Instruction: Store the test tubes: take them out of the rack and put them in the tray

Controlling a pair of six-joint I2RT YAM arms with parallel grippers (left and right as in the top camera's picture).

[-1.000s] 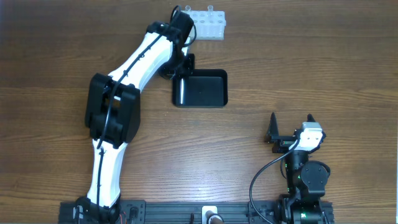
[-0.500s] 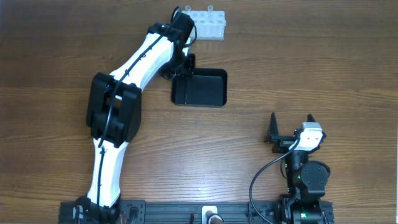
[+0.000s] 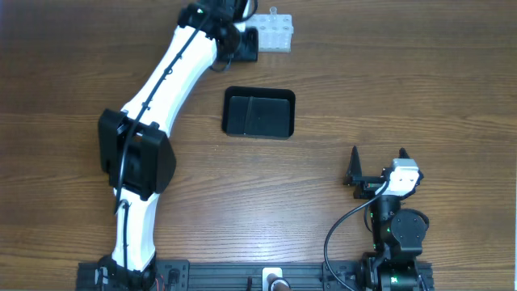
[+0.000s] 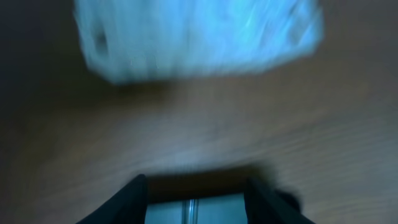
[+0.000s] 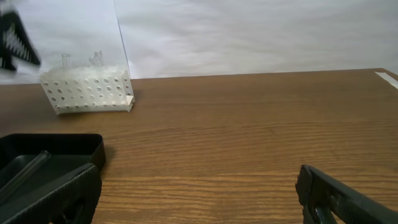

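Nearest the bases, the right gripper (image 3: 378,155) sits high over the table (image 3: 420,89) at its right side, fingers spread wide and gripping nothing. Bare wood runs ahead of it and out to the right, so that side has free room all the way to the far edge.

Farther up and toward the middle lies the black tray (image 3: 258,113), flat on the wood, its raised rim clear on all four sides. One clear tube (image 5: 25,174) lies inside it, along the floor toward the left wall. A strip of bare wood separates the tray's far rim from the rack (image 3: 273,34).

The white rack stands upright near the table's far edge, well apart from the right gripper. At least two tubes (image 5: 65,60) stand in it, their tops above its upper face; how many more it holds is too small to tell.

The left arm reaches up the table's left half, and the left gripper (image 4: 196,182) is high above the table, on the tray's side of the rack. Its fingers (image 4: 135,196) are parted, with bare wood between them and the rack's side wall. They are clear of the rack.
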